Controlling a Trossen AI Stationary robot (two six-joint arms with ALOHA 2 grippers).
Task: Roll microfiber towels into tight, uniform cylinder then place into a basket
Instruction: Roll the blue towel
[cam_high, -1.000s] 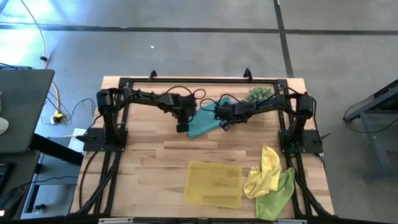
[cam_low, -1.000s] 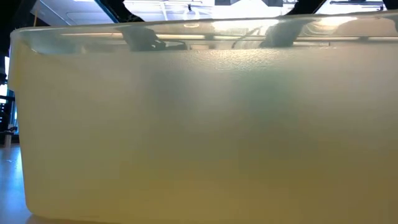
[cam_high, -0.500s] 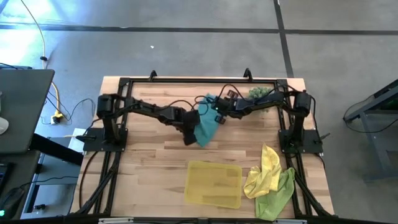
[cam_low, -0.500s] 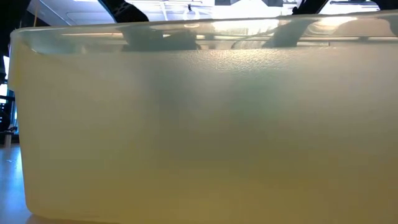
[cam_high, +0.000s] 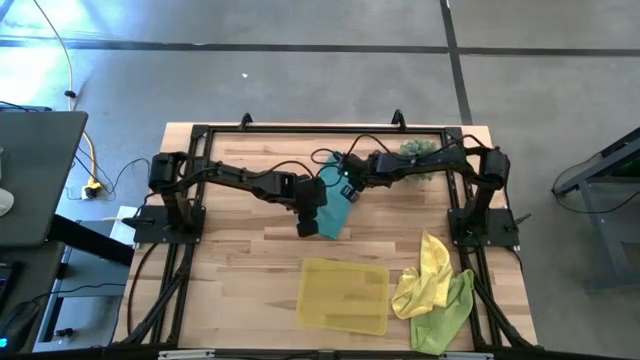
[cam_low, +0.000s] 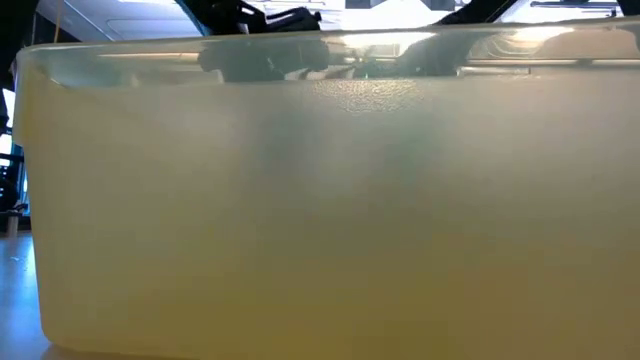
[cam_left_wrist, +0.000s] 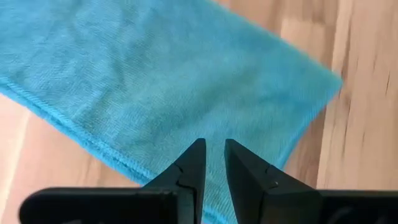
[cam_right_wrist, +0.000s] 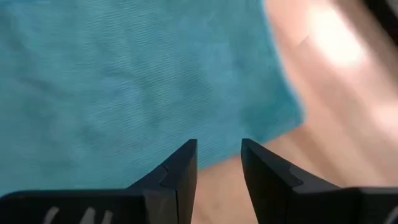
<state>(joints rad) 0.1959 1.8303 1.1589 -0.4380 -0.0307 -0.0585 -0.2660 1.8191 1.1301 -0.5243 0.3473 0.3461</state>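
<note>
Left end effector (cam_high: 309, 224) sits mid-bench with its fingers a narrow slit apart, and the wrist view shows teal towel (cam_left_wrist: 161, 81) running between them, so I read it as pinching the hem at the towel's 6 o'clock corner. Right end effector (cam_high: 352, 192) is at the towel's 1 o'clock corner, fingers wider apart, cloth under the tips; can't tell if it really has a grip.

Risks:
- thin hem slips out of the left pinch if the arms pull apart, and the towel drops bunched instead of flat
- right side may be holding nothing, so a stretch would only drag one corner
- uneven tension means a skewed roll

Yellow towel (cam_high: 428, 270) and lime green towel (cam_high: 445, 315) lie heaped at 4 o'clock, just beside the basket (cam_high: 345, 295), which is at 6 o'clock, well apart from both end effectors.
</note>
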